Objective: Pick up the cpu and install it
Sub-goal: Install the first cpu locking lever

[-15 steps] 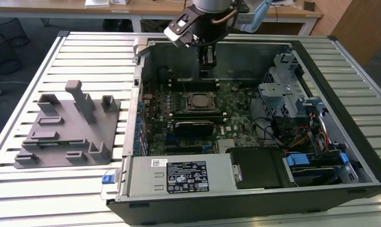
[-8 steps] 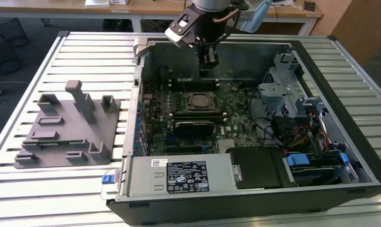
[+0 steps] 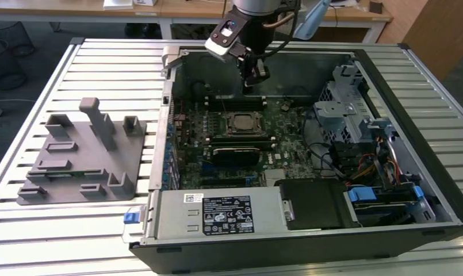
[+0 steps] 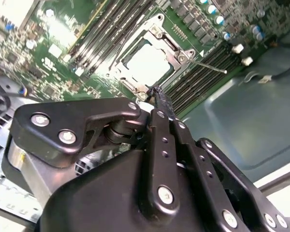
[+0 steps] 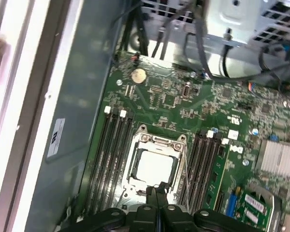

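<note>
Silver cpu (image 5: 154, 166) sits in the socket (image 5: 157, 140). Gripper (image 5: 156, 193) hangs above it, jaws clenched on nothing. I think any touch must be gentle and level.

Robotics lab or test workshop in an office-type room. Slatted metal table (image 3: 100, 69) carrying an open PC case (image 3: 293, 253), motherboard (image 3: 293, 123) bare inside. Grey moulded fixture (image 3: 85, 155) just beside the case, on the exterior view's left. Robot arm (image 3: 251, 17) over the case. Wooden desks (image 3: 192, 10) behind the case, wire bin (image 3: 1, 52) on the floor near them.
</note>
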